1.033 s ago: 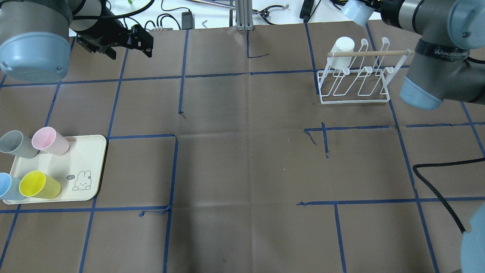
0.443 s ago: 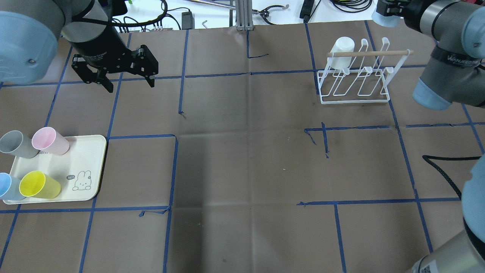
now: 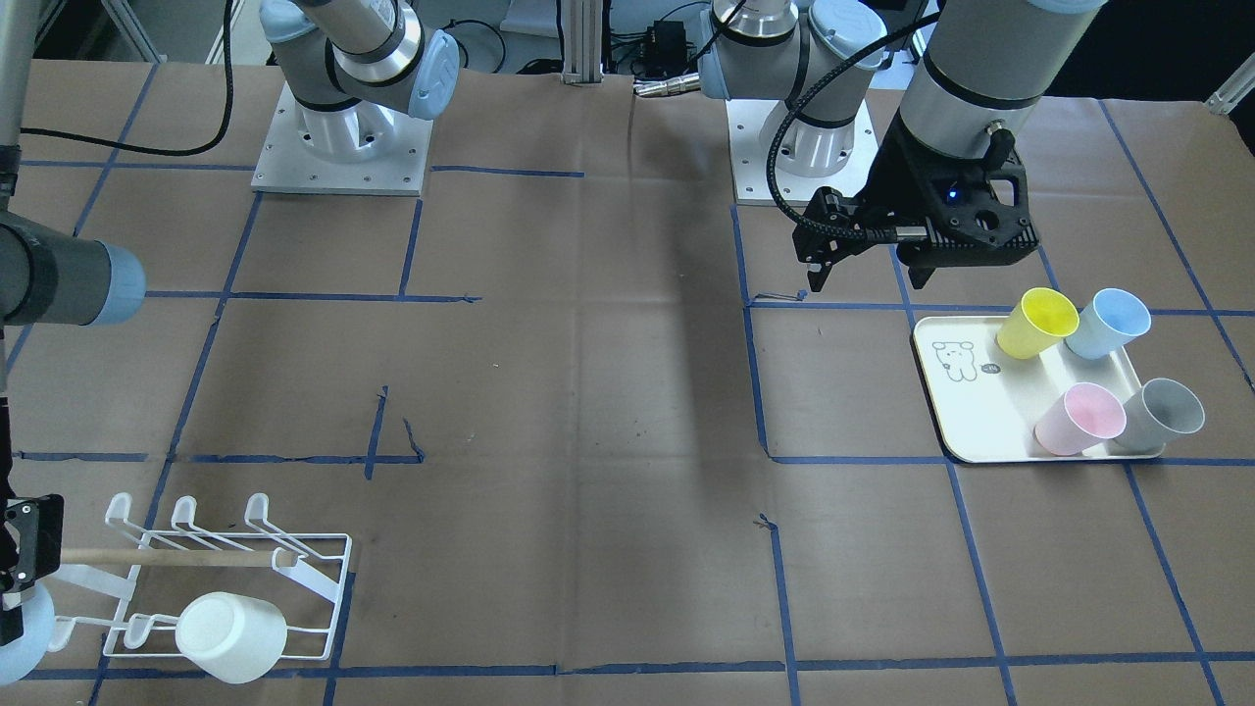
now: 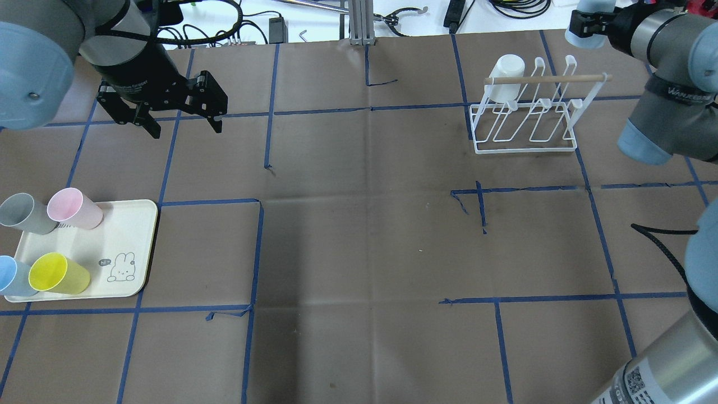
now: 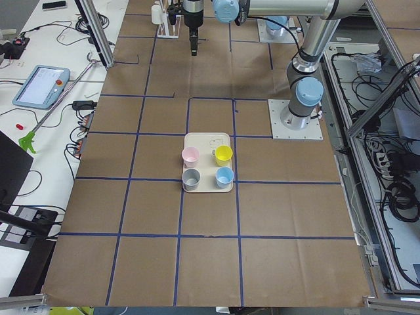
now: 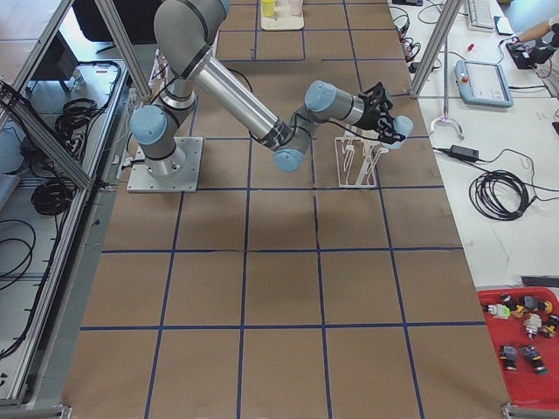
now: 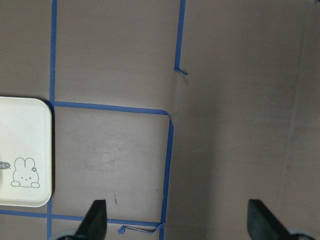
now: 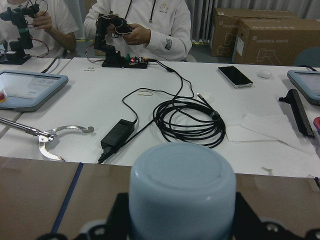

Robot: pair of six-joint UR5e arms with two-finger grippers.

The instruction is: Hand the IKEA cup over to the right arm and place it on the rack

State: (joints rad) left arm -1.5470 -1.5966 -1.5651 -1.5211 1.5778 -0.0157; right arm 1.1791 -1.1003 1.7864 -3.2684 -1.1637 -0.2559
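Note:
My right gripper [image 4: 589, 25] is shut on a pale blue cup [image 4: 578, 35], held in the air beyond the table's far edge, behind and to the right of the white wire rack [image 4: 527, 115]. In the right wrist view the cup's bottom [image 8: 182, 190] fills the space between my fingers. The rack [image 3: 225, 579] has a wooden dowel across it, and a white cup [image 4: 507, 67] hangs upside down on its left end. My left gripper [image 4: 185, 130] is open and empty, above the table behind the tray. Its fingertips [image 7: 95, 220] show wide apart.
A cream tray [image 4: 126, 224] with a rabbit drawing sits at the near left and holds grey [image 4: 22, 213], pink [image 4: 73, 209], blue [image 4: 11, 276] and yellow [image 4: 56, 274] cups. A black cable [image 4: 656, 241] lies at the right. Cables and tools lie beyond the far edge.
My right gripper has carried the blue cup to the right, past the rack's far right end. My left gripper came forward over the table, then shifted slightly left, still open.

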